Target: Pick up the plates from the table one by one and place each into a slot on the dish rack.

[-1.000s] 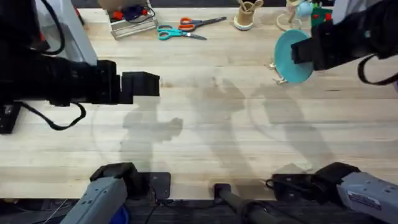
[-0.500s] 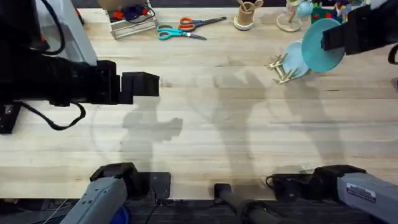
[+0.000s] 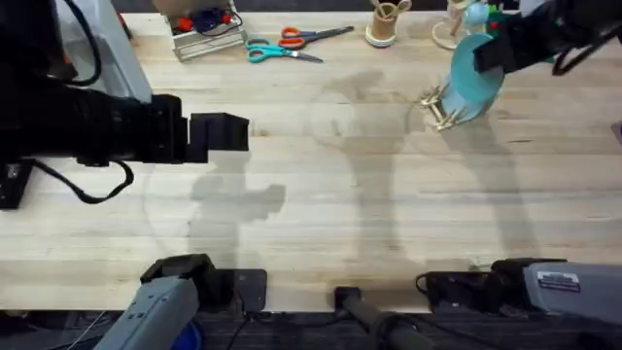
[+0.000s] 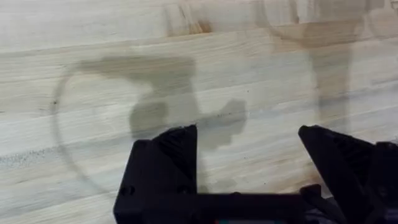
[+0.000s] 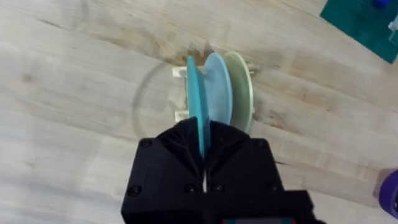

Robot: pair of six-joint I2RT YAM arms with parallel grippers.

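Wooden table (image 3: 321, 185), far right corner: right gripper (image 5: 203, 152) pinching turquoise plate (image 5: 198, 115) upright, now being lowered toward dish rack (image 3: 439, 109) beside pale blue plate (image 5: 219, 90) and cream plate (image 5: 241, 87). Left gripper (image 4: 249, 174) unmoved, jaws spread, empty.

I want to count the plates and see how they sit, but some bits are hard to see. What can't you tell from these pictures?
- Rack, overhead: mostly behind the turquoise plate; its slots can't be counted.
- Turquoise plate's bottom edge, right wrist view: the right claw hides it, so whether it lines up with a slot is unclear.
- Cream plate: the pale blue plate covers most of it.
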